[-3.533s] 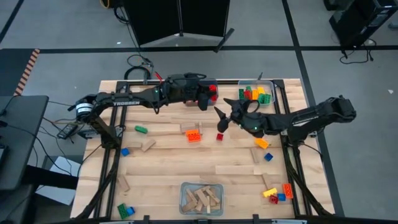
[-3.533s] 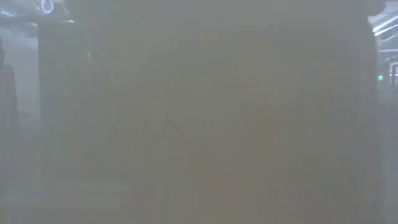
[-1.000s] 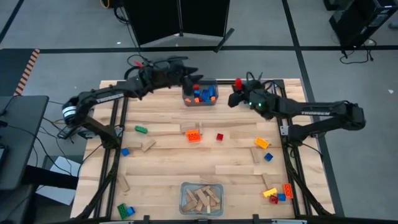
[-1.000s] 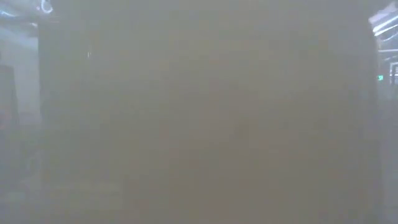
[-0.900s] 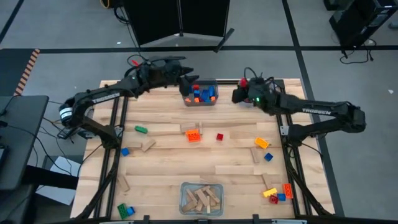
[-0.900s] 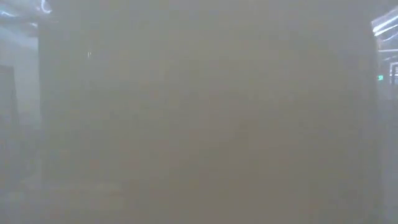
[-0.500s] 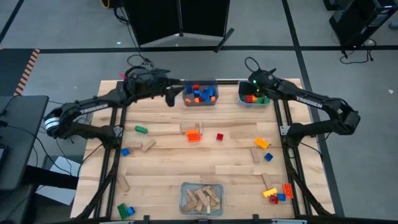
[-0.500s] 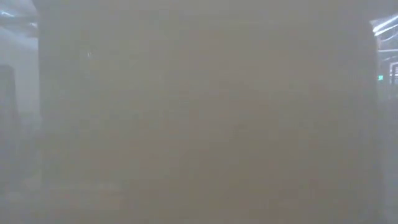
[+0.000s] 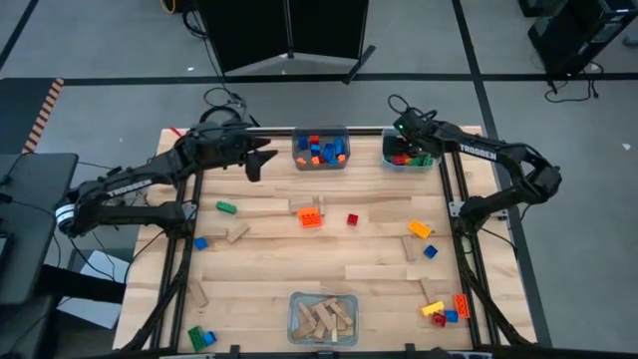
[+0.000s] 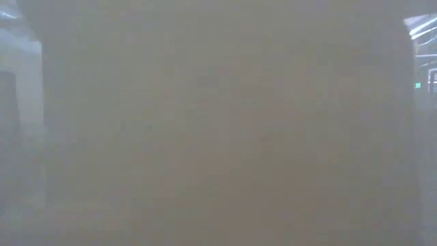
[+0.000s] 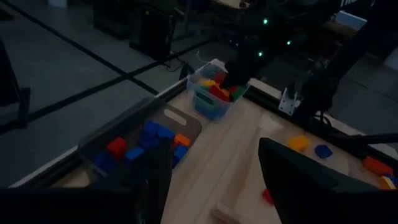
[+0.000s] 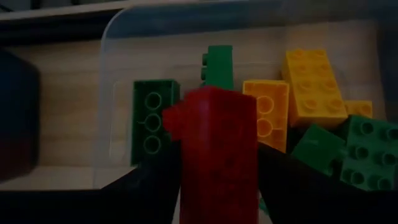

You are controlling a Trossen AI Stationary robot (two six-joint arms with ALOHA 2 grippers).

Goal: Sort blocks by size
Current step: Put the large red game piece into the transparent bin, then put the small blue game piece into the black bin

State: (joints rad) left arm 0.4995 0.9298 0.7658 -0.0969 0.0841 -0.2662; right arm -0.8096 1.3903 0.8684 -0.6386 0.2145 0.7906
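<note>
My right gripper (image 9: 407, 150) hangs over the clear bin (image 9: 431, 160) at the table's far right corner, tipped downward, with a red brick (image 12: 217, 143) filling the gap between its fingers. Under it in the bin lie green (image 12: 149, 130), yellow (image 12: 311, 84) and orange bricks. My left gripper (image 9: 254, 165) is open and holds nothing, left of the middle far bin (image 9: 320, 150), which holds small blue, orange and red bricks. Loose blocks lie on the table, among them an orange brick (image 9: 311, 216) and a small red one (image 9: 352, 219). The low view shows only haze. My right gripper has the red brick pinched between its two fingers, on two opposite sides (image 12: 186, 162). The fingers (image 12: 143, 186) come from above, slanting down. The brick is clear of the bricks in the bin below. In the high view the gripper hides it.
A third clear bin (image 9: 322, 317) with tan wooden blocks stands at the near edge. Wooden planks (image 9: 259, 206), (image 9: 377, 271) and small bricks (image 9: 227, 207), (image 9: 421, 230), (image 9: 446, 311), (image 9: 201, 337) lie scattered over the table. The table's middle has bare wood.
My right gripper has carried the red brick toward the table's right, over the far right bin, and has tipped downward. My left gripper has drawn back from the middle far bin toward the table's left, staying open.
</note>
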